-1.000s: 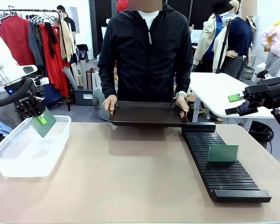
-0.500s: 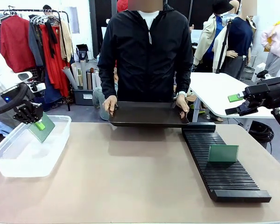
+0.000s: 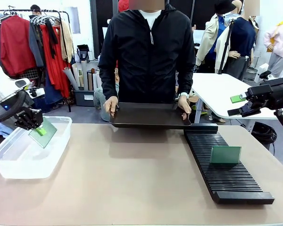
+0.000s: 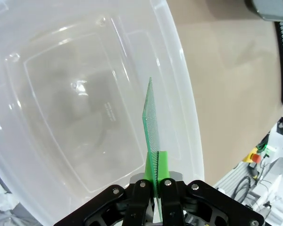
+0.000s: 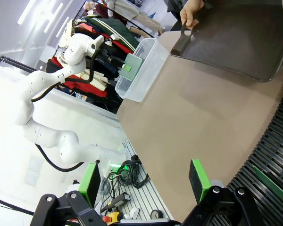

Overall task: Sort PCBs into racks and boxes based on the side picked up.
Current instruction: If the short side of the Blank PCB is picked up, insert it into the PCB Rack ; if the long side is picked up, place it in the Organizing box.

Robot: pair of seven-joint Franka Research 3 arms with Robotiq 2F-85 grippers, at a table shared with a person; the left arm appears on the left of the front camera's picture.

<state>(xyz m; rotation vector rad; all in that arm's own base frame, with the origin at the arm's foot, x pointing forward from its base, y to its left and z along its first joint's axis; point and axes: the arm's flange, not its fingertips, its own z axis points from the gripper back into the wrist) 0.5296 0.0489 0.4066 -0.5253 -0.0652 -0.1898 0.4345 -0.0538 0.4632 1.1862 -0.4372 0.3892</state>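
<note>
A PCB (image 3: 43, 133) is pinched by the left gripper (image 3: 37, 128) over the clear tub (image 3: 19, 162); right gripper (image 3: 237, 105) is left wide open.

The held PCB (image 4: 152, 127) is translucent green, its face finely dotted in tight rows; a second PCB (image 3: 225, 155) standing in the rack (image 3: 224, 176) is a flatter, duller green. The rack is matt black, ribbed with narrow parallel slots. The box (image 3: 19, 162) is clear, milky plastic. The table (image 3: 132, 183) is plain beige-brown. The left gripper (image 4: 154, 181) is black with bright green pads, as is the right gripper (image 5: 144, 181). The tray (image 3: 148, 114) is smooth dark brown-black; the person's jacket (image 3: 148, 56) is black over a white top
</note>
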